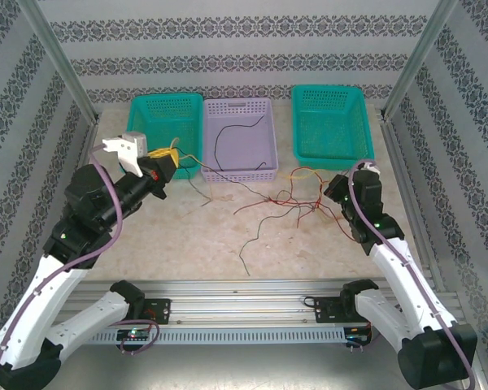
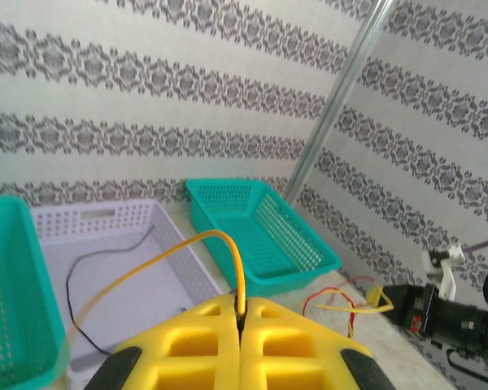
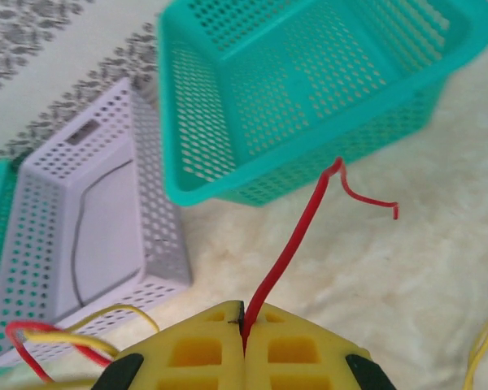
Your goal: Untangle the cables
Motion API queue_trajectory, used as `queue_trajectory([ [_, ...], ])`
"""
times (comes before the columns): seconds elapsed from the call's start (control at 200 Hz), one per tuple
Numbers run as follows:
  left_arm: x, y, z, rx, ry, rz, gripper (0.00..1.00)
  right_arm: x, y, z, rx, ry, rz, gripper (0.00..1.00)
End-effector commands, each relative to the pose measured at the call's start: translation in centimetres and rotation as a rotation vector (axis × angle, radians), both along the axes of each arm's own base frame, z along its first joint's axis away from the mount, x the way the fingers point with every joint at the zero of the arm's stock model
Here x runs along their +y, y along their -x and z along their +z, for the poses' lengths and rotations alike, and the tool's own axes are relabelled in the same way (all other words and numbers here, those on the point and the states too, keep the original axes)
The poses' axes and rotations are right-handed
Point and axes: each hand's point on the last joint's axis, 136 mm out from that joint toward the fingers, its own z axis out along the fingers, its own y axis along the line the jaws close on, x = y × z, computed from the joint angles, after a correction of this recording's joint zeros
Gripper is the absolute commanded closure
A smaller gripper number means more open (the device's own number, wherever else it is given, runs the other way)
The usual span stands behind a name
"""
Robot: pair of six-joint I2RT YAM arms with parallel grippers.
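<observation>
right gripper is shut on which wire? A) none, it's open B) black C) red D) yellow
C: in the right wrist view the right gripper is shut on the red wire, which rises from between its fingers. The yellow wire is pinched in the left gripper.

The left basket (image 1: 167,122) and right basket (image 1: 332,122) were teal, the middle basket (image 1: 248,150) lilac, all perforated in a dot grid. The counter (image 1: 195,236) was cream, faintly mottled; the walls (image 1: 244,32) were white with grey damask stripes. The yellow-fingered left hand (image 2: 241,307) pinched a yellow cable (image 2: 171,253), the yellow-fingered right hand (image 3: 244,313) a red cable (image 3: 289,252). A black cable (image 2: 69,292) lay in the lilac one.
</observation>
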Motion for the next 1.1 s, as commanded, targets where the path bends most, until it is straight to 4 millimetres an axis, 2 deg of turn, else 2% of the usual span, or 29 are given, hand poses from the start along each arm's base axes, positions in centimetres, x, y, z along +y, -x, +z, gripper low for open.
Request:
queue_trajectory([
  [0.0, 1.4, 0.2, 1.6, -0.054, -0.073, 0.061, 1.0, -2.1, 0.5, -1.9, 0.067, -0.011, -0.093, 1.0],
  [0.22, 3.8, 1.4, 5.7, -0.163, -0.099, 0.157, 1.0, -4.7, 0.7, -4.6, 0.17, 0.009, -0.187, 1.0],
  [0.46, 6.1, 2.9, 10.0, -0.267, -0.113, 0.249, 1.0, -6.2, 0.8, -5.1, 0.201, 0.066, -0.239, 1.0],
  [0.859, 5.8, 3.0, 12.8, -0.322, -0.085, 0.236, 1.0, -5.6, -0.7, -6.2, 0.26, 0.107, -0.189, 1.0],
  [0.979, 4.6, 2.3, 12.7, -0.306, -0.073, 0.192, 1.0, -3.7, -2.0, -5.6, 0.24, 0.103, -0.108, 1.0],
  [1.094, 4.9, 2.4, 13.3, -0.329, -0.069, 0.206, 1.0, -2.1, -3.2, -4.9, 0.234, 0.151, -0.047, 1.0],
])
